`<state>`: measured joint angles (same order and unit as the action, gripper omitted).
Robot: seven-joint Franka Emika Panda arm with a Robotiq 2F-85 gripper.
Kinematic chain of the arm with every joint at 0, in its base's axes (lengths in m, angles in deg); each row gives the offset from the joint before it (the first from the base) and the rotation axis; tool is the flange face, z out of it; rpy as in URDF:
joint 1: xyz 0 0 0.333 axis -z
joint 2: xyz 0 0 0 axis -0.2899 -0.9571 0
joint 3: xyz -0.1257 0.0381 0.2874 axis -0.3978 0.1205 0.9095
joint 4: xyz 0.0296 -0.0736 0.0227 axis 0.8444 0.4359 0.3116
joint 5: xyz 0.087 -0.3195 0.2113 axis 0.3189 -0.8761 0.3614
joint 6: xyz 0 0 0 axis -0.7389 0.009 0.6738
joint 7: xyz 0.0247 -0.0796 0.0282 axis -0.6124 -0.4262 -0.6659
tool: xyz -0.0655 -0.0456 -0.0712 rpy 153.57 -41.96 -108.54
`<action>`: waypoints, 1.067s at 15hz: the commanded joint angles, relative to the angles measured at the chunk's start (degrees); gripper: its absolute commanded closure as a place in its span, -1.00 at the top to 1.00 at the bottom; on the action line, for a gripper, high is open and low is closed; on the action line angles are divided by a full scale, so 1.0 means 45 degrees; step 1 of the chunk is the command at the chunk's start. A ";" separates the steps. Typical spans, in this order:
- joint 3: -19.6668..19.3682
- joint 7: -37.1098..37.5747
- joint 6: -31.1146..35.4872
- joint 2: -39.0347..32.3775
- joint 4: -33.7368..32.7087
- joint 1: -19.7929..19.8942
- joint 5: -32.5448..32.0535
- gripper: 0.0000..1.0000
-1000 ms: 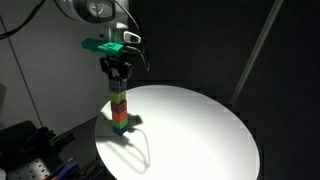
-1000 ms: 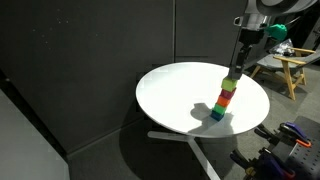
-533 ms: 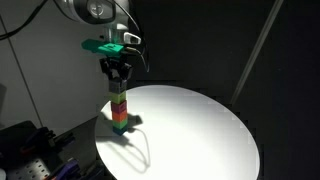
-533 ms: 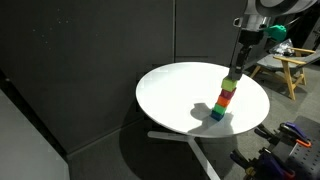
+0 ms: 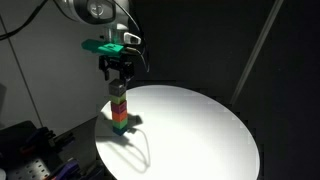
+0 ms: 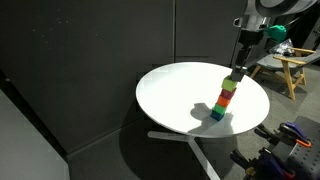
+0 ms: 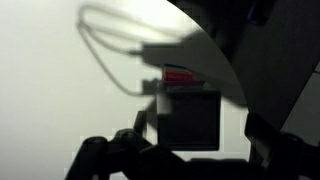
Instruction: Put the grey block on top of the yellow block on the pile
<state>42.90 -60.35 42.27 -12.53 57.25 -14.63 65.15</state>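
Pile [image 5: 120, 112] upright, long axis vertical.

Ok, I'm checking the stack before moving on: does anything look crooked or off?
Nothing clearly. In an exterior view the pile appears to lean, its grey block offset from the bottom cube, but camera perspective may explain that. No cube lies loose on the table.

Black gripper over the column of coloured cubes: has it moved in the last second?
No. The black gripper has only opened, letting go of the small grey cube topping the column of coloured cubes.
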 commanded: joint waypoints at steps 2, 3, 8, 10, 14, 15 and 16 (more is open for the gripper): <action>-0.0011 0.0111 0.0022 0.0130 -0.0032 0.0038 -0.0253 1.00; -0.0032 0.0070 -0.0027 0.0180 -0.0056 0.0035 -0.0191 1.00; -0.0138 -0.0087 -0.0220 0.0547 -0.0207 -0.0006 0.0119 1.00; -0.0171 -0.0099 -0.0248 0.0765 -0.0260 -0.0023 0.0178 1.00; -0.0214 0.0166 -0.0397 0.1359 -0.0213 0.0045 0.0000 1.00; -0.0233 0.0232 -0.0499 0.1497 -0.0213 0.0066 -0.0029 1.00; -0.0252 0.0331 -0.0574 0.1675 -0.0187 0.0107 -0.0086 1.00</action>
<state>42.11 -60.20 41.83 -7.83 56.42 -14.58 65.25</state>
